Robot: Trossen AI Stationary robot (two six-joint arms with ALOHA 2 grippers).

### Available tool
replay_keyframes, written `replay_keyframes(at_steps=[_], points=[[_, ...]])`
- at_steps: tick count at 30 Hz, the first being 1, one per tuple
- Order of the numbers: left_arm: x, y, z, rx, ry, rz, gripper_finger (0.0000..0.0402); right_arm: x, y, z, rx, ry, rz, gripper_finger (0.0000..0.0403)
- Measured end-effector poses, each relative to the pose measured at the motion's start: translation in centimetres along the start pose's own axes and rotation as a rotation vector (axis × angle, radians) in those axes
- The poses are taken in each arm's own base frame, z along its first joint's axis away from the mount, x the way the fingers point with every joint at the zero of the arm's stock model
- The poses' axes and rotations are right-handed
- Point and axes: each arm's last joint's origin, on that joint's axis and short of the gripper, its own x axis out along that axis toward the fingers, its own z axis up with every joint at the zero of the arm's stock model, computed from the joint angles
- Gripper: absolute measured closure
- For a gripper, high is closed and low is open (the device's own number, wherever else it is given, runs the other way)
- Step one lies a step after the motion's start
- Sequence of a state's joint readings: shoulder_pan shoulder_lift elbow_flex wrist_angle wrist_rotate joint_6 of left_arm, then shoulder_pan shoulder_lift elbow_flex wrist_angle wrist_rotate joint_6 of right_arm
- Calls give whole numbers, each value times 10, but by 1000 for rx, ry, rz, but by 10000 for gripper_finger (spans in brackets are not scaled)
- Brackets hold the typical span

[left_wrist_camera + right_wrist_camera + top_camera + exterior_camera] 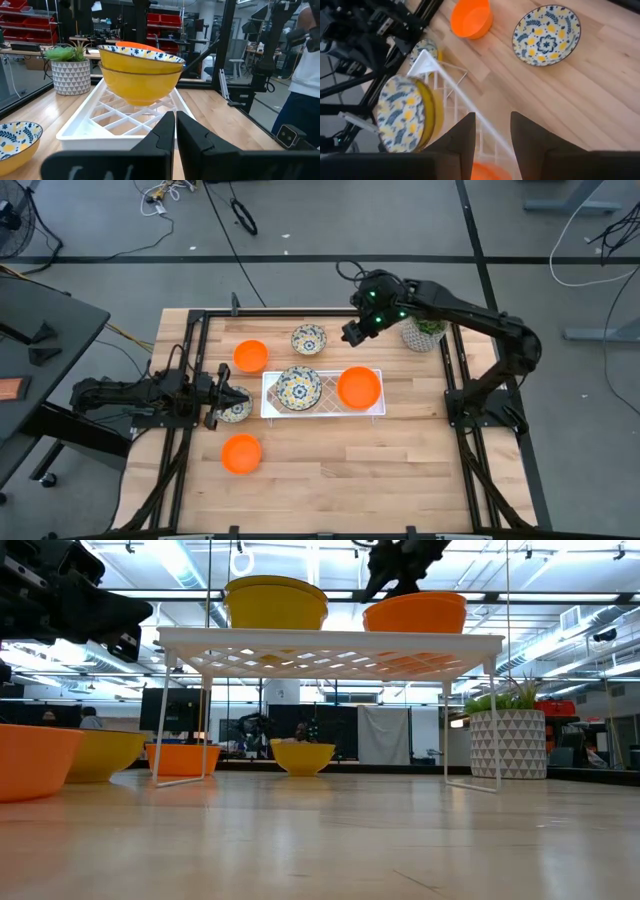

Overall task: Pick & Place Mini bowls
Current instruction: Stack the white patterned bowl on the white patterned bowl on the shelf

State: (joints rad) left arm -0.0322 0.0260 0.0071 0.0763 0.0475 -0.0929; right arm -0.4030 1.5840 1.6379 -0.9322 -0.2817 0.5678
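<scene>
When you look straight down, the white wire rack [322,391] sits mid-bench and carries two stacks: patterned bowls [299,387] on its left half, an orange bowl [359,388] on its right, so the rack reads as the drop-off and colours are sorted by side. Loose on the bench [330,460] you count two orange bowls [250,355] [240,453] and two patterned ones, one behind the rack [308,339] and one at the left pincer [228,402]. That left pincer is held raised beside this bowl [236,408]; whether it grips the rim you cannot tell here. The right pincer [354,332] hovers behind the rack, near the potted plant [424,330], carrying nothing.

From bench height, the rack [330,640] stands on thin legs, with a yellow-sided bowl [275,602] and an orange bowl [415,612] on top, so anything placed must clear that raised edge.

Through the left wrist, its fingers [162,135] are pressed nearly together with nothing between them, aimed at two nested patterned bowls [141,75] on the rack.

Through the right wrist, its fingers [465,137] are parted and empty above the rack, with a patterned bowl [546,35] and an orange bowl [471,19] beyond.
</scene>
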Motion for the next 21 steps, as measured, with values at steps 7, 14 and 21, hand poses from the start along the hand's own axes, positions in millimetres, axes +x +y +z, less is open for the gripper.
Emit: replay_keyframes(at_steps=[7, 14, 21], points=[[0, 0, 0, 0, -1, 0, 378, 22, -19, 15, 63, 6, -40, 277], [0, 0, 0, 0, -1, -1, 378, 43, -39, 29, 181, -2, -71, 277], [0, 0, 0, 0, -1, -1, 378, 58, -53, 37, 273, -5, -93, 277]])
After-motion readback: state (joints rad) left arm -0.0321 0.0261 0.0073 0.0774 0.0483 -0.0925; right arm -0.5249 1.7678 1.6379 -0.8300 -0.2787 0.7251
